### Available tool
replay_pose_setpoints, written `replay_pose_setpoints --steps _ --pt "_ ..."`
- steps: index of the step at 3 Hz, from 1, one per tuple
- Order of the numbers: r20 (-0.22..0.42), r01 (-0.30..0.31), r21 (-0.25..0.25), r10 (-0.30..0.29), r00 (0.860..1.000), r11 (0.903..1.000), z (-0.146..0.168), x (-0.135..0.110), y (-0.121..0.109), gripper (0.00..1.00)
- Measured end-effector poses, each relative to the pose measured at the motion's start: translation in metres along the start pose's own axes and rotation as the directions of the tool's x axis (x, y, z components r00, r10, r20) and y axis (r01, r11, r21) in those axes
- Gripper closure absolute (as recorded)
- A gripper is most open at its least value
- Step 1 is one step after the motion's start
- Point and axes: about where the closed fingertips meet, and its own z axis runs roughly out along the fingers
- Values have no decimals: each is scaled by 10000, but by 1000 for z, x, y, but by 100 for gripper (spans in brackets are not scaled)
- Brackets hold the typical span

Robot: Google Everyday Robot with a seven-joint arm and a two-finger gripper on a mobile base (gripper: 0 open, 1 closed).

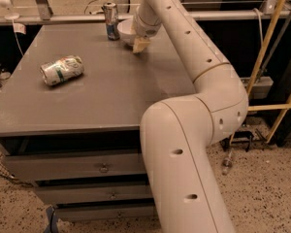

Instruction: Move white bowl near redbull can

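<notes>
The white bowl (125,29) stands on the grey table (111,86) at its far edge. The redbull can (110,21), slim, blue and silver, stands upright just left of the bowl, almost touching it. My gripper (141,43) is at the bowl's right rim, reaching down from the long white arm (184,42). The arm hides the right part of the bowl, but the gripper is open and does not hold the rim.
A dented silver-and-green can (62,70) lies on its side at the table's left. The table has drawers (102,168) in front. A railing (63,18) runs behind the far edge. Yellow poles (269,42) stand at the right.
</notes>
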Motion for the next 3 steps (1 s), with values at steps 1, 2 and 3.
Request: replay_pose_setpoints --steps 1,2,3 --pt "9 5 -31 -5 10000 10000 2 -1 0 0" --pt "9 5 -31 -5 10000 10000 -2 -2 -2 0" --pt "8 3 -29 -3 10000 10000 -3 -2 -2 0"
